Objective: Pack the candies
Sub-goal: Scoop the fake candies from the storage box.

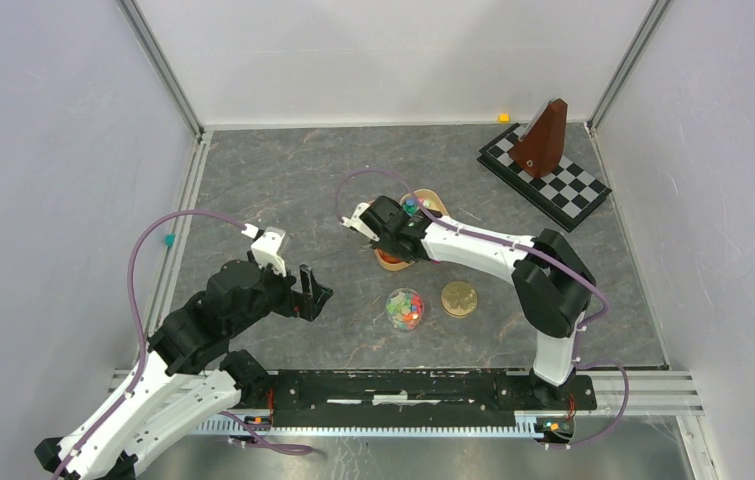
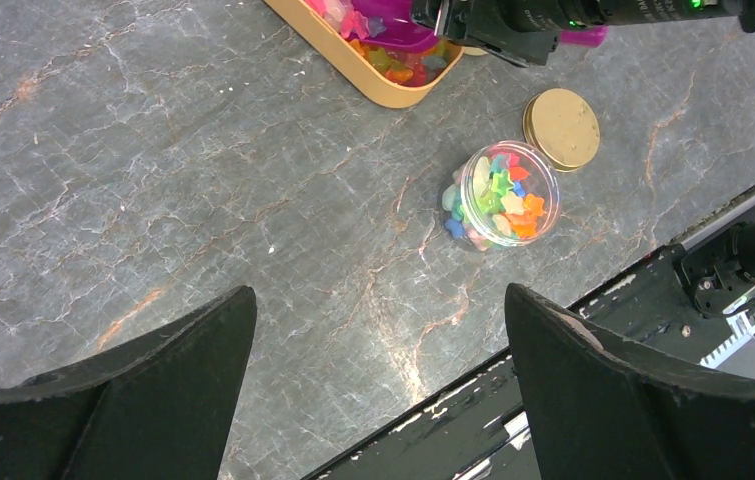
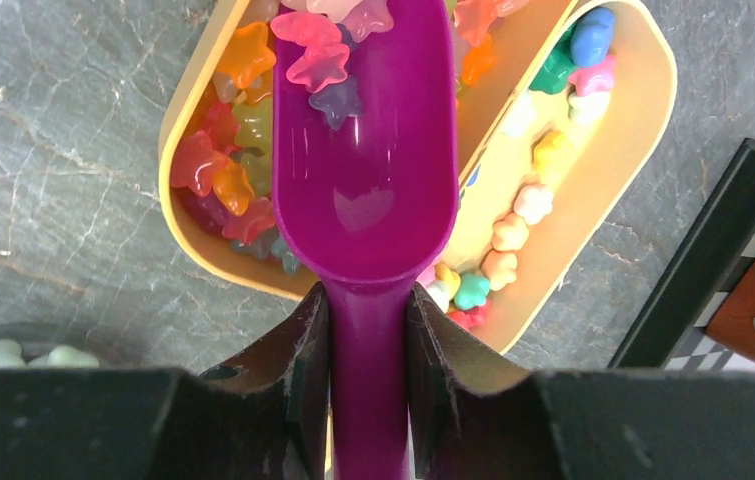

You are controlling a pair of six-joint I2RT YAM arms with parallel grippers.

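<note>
My right gripper (image 3: 367,305) is shut on the handle of the purple scoop (image 3: 368,160). The scoop's bowl lies in the tan oval tray (image 3: 643,130) among star-shaped candies (image 3: 223,180), with a few pink and purple ones at its tip. In the top view the right gripper (image 1: 393,240) is over that tray (image 1: 433,200). A clear round jar (image 1: 405,309) full of mixed candies stands in front, also in the left wrist view (image 2: 499,196). Its gold lid (image 1: 459,298) lies beside it. My left gripper (image 1: 310,297) is open and empty, left of the jar.
A checkered board (image 1: 545,174) with a brown wedge-shaped block (image 1: 540,138) stands at the back right. A small orange piece (image 1: 503,118) lies by the back wall. A black rail (image 1: 403,388) runs along the near edge. Walls close in left and right.
</note>
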